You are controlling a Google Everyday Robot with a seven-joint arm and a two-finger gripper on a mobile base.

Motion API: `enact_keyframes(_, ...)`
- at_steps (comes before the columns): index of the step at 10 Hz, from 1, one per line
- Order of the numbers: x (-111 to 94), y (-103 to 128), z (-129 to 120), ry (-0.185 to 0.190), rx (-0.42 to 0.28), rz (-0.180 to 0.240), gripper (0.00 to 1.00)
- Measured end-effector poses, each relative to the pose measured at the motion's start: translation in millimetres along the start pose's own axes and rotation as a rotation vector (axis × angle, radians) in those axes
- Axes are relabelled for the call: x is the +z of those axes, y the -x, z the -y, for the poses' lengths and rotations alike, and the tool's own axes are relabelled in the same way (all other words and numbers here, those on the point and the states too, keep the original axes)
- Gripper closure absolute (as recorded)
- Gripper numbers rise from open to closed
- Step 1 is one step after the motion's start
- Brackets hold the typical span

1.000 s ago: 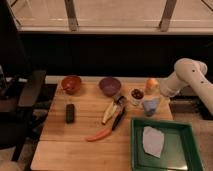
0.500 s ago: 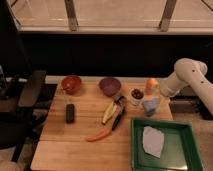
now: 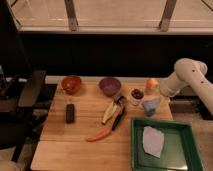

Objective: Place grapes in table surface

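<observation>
One purple bowl (image 3: 109,86) and a banana (image 3: 109,113) crowd the grapes (image 3: 136,93); the claw (image 3: 151,103) hangs beside them, grip unclear.

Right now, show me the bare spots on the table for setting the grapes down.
Front left corner of the table surface, bordered by the black block and carrot. The green tray fills front right. Crowded at back right: grapes, purple bowl and the gripper.

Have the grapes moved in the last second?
No. The grapes keep their spot beside the purple bowl; the gripper hangs just beyond them, near the green tray.
</observation>
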Motion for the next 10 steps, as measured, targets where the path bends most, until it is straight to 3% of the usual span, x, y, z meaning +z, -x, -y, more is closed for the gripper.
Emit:
enact_keyframes(7,-0.3,0.0,0.5,0.000,-0.006,-0.002,0.20)
enact_keyframes(10,1.3,27.8,22.5,-0.021,-0.086,-0.032,0.20)
